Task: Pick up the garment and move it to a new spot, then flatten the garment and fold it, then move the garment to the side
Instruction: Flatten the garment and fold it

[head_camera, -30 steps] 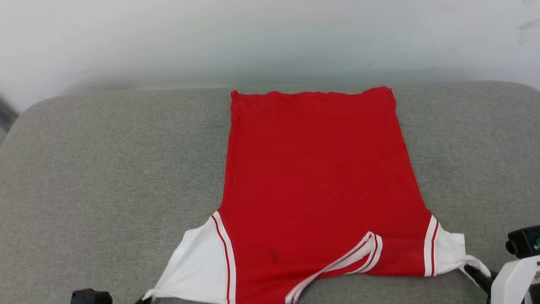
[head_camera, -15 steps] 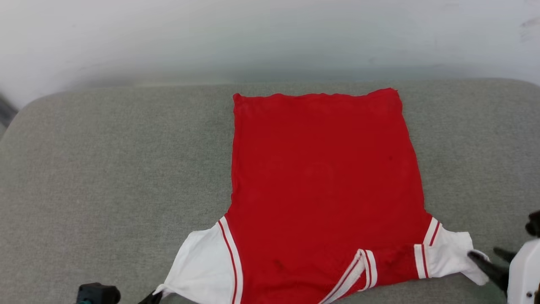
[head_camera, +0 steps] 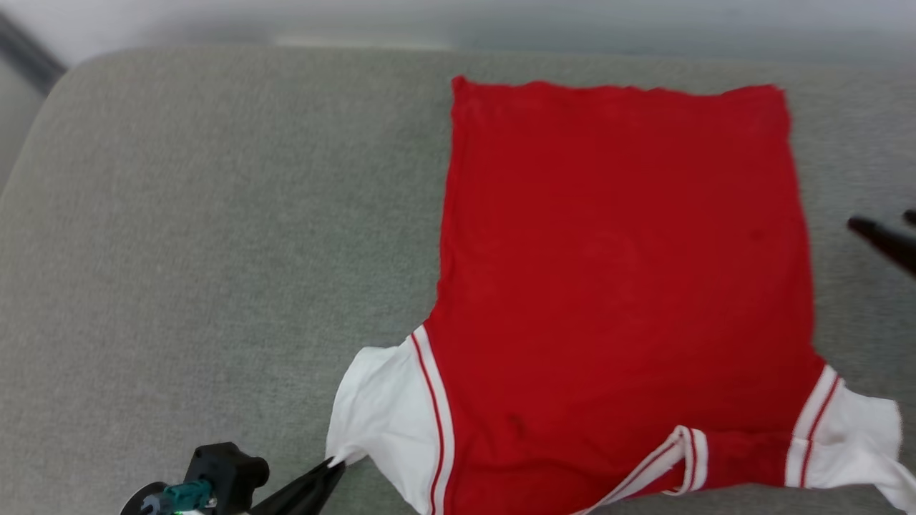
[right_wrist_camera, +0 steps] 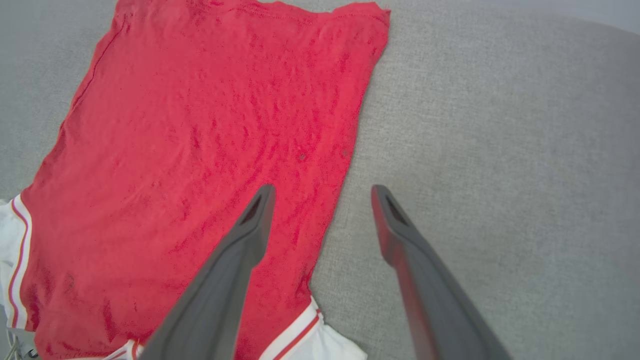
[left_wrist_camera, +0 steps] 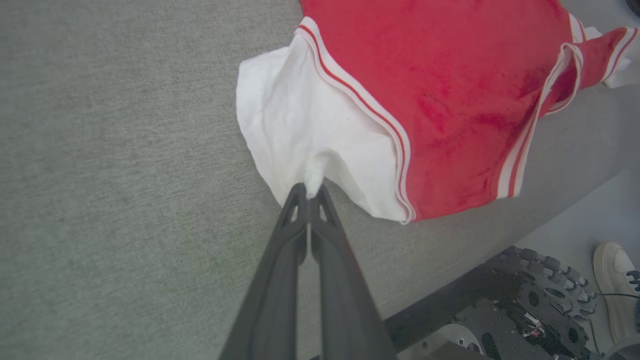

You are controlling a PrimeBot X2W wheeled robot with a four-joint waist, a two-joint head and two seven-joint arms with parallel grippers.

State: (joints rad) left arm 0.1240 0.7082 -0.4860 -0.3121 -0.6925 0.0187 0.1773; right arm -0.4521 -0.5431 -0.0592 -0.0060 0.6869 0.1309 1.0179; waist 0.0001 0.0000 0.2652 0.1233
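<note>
The garment lies flat near the cushion's front edge, not yet folded. The left gripper has its jaws pinching the white sleeve — the right gripper has its jaws spread and empty.

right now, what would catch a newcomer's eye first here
The red jersey shirt with white short sleeves lies spread flat on the grey fabric cushion. The left gripper pinches one white sleeve at the near edge; the right gripper hangs open above the shirt's opposite side.
</note>
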